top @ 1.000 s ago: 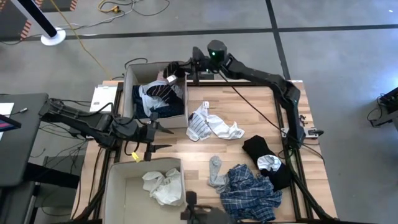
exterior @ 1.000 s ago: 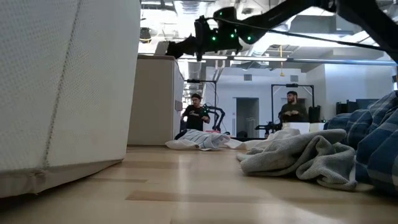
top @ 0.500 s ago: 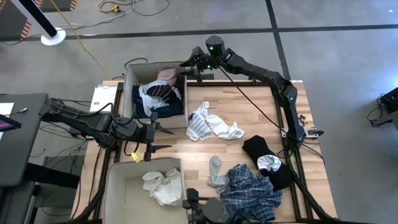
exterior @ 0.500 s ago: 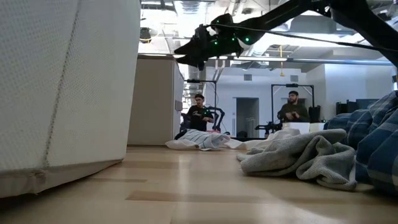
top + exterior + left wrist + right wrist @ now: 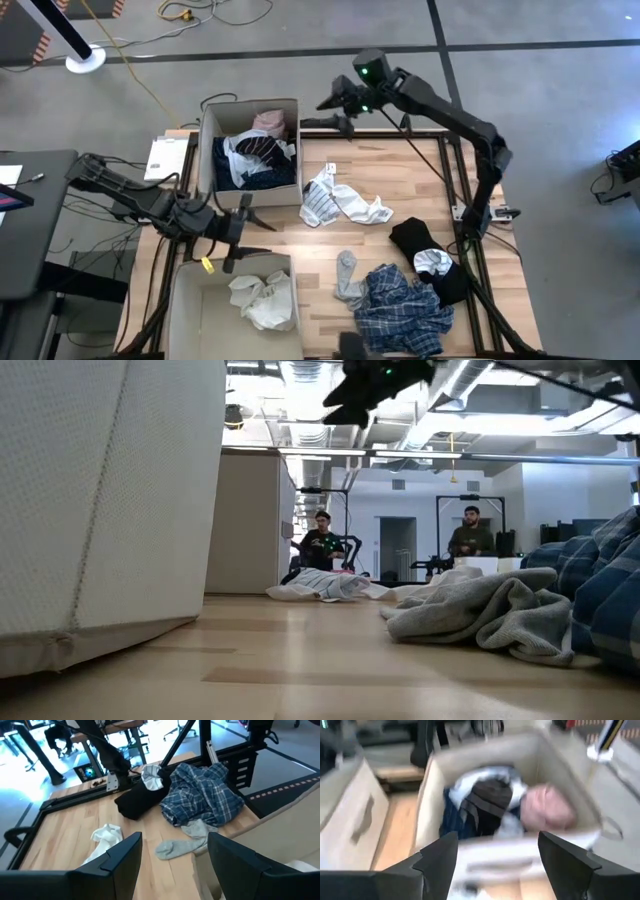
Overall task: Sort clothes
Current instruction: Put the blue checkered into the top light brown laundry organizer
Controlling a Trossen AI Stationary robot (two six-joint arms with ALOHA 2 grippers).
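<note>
The right arm stretches from its base at the counter's right edge up and across to the far side, elbow bent high. Its right gripper (image 5: 330, 112) hangs raised above the far edge, jaws spread wide with nothing between them. The left arm lies low along the counter's left side, forearm pointing inward. Its left gripper (image 5: 252, 228) hovers level, jaws parted and empty, pointing toward the middle.

Blue plaid shirt (image 5: 405, 300), black garment (image 5: 415, 240), pink garment (image 5: 270, 122)
</note>
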